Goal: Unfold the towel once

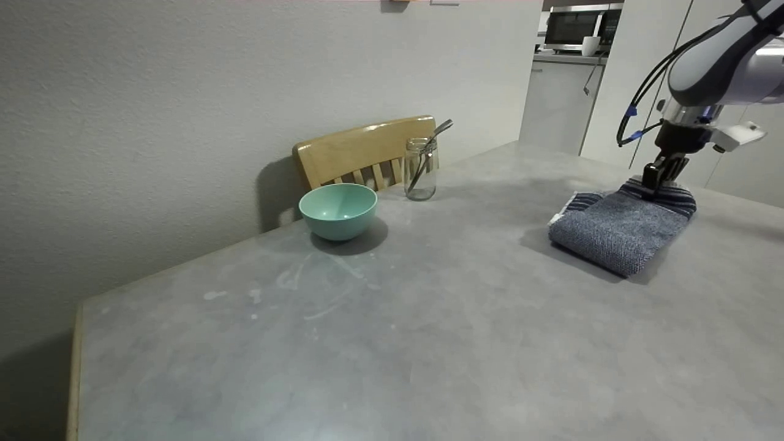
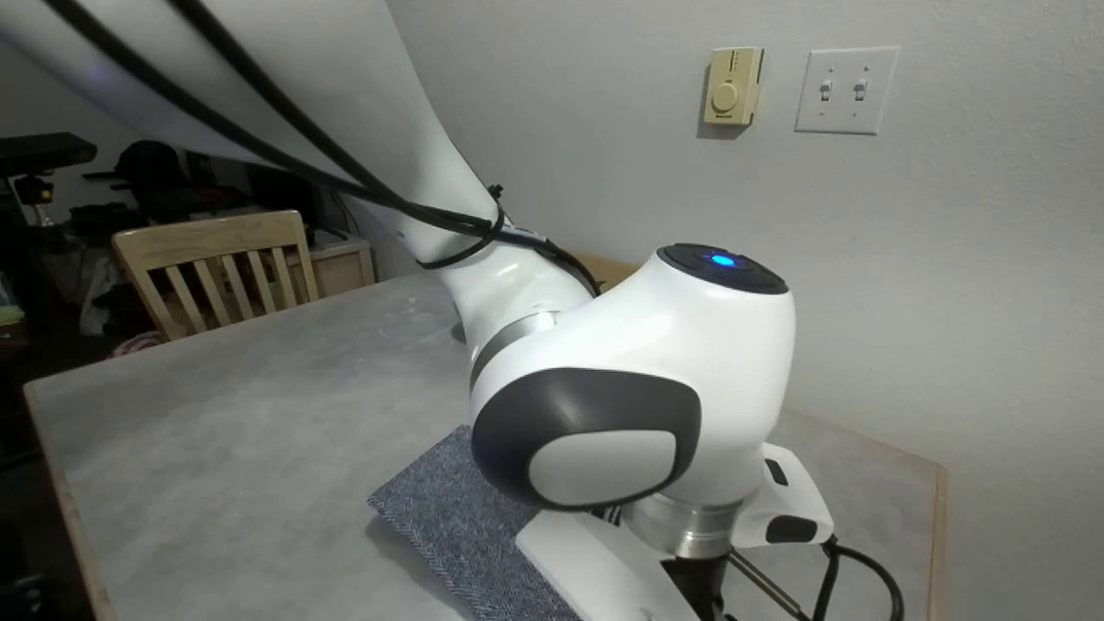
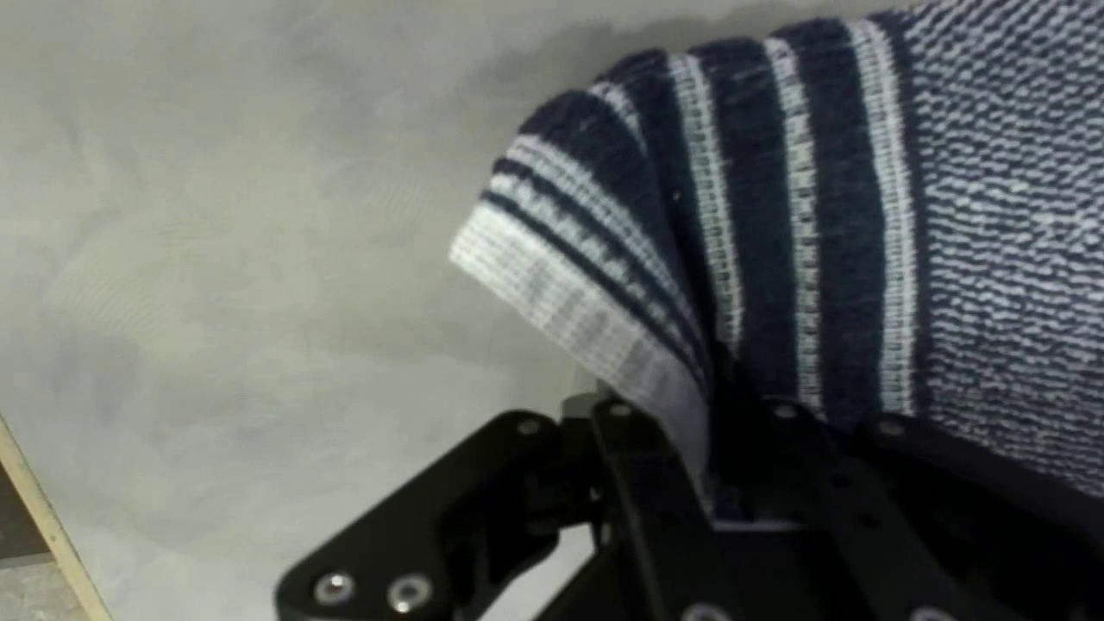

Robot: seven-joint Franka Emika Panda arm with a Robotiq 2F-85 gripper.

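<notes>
The towel (image 1: 621,229) lies folded on the table, grey-blue with a navy and white striped end band. In the wrist view the towel (image 3: 802,198) shows its striped band, and a white-edged flap rises between my fingers. My gripper (image 3: 711,414) points down over that band, its jaws drawn together with the flap pinched between them. An exterior view has the gripper (image 1: 654,187) pressed into the band at the towel's far end. The arm hides much of the towel (image 2: 466,517) in an exterior view, where the fingertips are out of sight.
A teal bowl (image 1: 338,211) and a glass jar (image 1: 421,177) with utensils stand along the table's wall side. Behind them is a wooden chair (image 1: 361,147). The grey table (image 1: 392,343) runs up to the wall. Another chair (image 2: 224,267) stands beyond its far edge.
</notes>
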